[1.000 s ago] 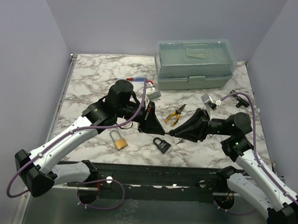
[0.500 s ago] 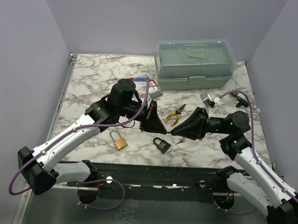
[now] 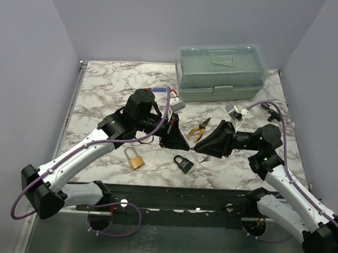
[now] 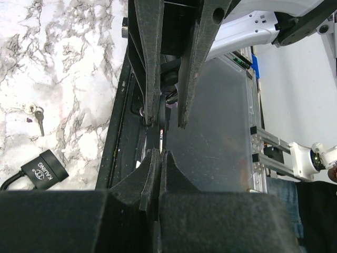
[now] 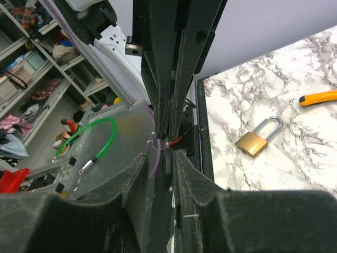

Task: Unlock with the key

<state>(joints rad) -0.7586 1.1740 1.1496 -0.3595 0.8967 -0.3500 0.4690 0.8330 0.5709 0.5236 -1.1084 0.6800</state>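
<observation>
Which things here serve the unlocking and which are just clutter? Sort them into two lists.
For the job:
- key
- black padlock
- brass padlock (the pictures don't show which lock the key fits)

Lying about:
- pliers
- screwdriver
- toolbox

Left gripper (image 3: pixel 186 148) tip edged right. Right gripper (image 3: pixel 197 146) tip drew right and slightly far; its elbow swung left.
</observation>
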